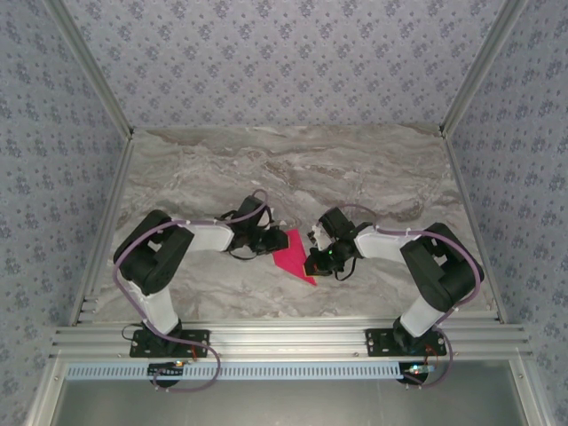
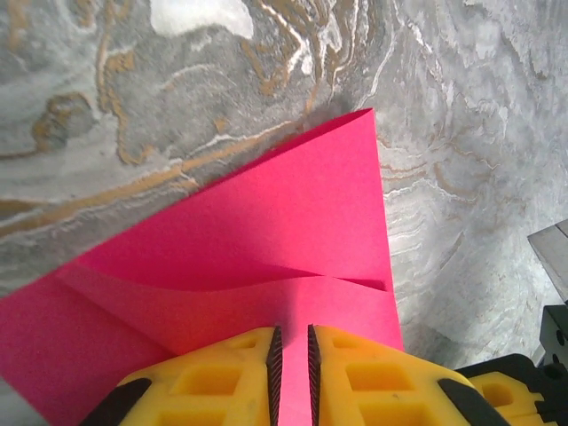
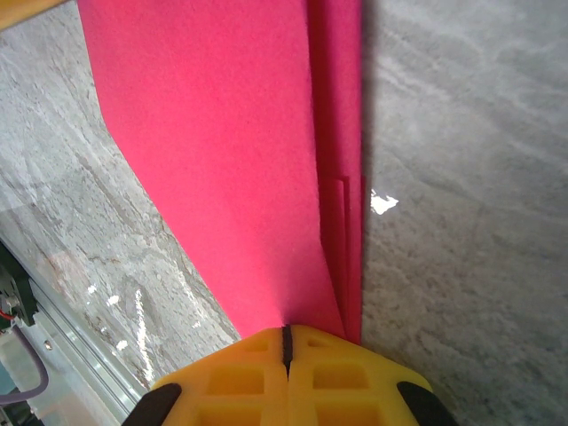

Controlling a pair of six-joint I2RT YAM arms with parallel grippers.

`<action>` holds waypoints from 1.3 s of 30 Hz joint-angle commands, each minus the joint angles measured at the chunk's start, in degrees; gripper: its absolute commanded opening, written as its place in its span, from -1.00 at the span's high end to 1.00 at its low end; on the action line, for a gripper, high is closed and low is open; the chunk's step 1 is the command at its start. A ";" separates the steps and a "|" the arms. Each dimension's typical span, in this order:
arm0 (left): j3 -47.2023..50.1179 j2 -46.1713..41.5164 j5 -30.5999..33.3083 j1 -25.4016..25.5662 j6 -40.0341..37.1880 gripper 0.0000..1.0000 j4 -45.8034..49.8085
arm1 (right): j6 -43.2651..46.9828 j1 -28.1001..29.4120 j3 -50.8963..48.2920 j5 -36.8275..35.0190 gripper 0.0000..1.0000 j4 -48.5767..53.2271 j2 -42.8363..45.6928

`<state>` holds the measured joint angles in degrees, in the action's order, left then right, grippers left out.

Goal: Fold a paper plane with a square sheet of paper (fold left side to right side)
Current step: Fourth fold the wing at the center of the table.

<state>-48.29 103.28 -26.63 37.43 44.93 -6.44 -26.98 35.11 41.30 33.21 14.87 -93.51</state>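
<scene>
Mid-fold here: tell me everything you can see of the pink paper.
The paper is thin, plain, bright magenta, folded into overlapping layers with a roughly triangular, pointed outline. It lies on the marble-patterned table between the arms. The right gripper is shut on one edge. The left gripper sits at the opposite side, fingers barely apart; whether it pinches is unclear.

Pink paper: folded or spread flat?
Folded: the paper shows layered flaps with a crease, and doubled edges in the right wrist view.

The paper (image 2: 266, 240) runs off the left wrist view's left edge, its near edge behind the left end effector (image 2: 293, 333)
</scene>
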 commanded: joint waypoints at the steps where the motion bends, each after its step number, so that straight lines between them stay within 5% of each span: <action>1: -0.58 2.18 6.07 -3.59 -4.00 0.65 2.41 | 1.00 0.10 -3.60 -6.06 1.00 6.80 -2.77; 25: -8.03 5.12 3.20 -12.11 -8.45 0.63 7.93 | -0.46 0.45 -5.49 -2.99 1.00 2.32 -0.38; 33: -7.69 -5.67 4.30 -13.00 -9.64 0.41 12.58 | -3.29 0.84 -5.18 0.60 1.00 -6.20 3.00; 39: 1.82 -16.73 4.04 -12.45 -4.59 0.17 8.86 | -4.50 0.82 -5.57 -0.99 0.88 -10.32 10.47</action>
<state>-50.85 90.45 -23.07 24.51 38.13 3.18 -30.26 35.68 35.86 33.78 6.76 -86.94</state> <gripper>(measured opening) 0.399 0.061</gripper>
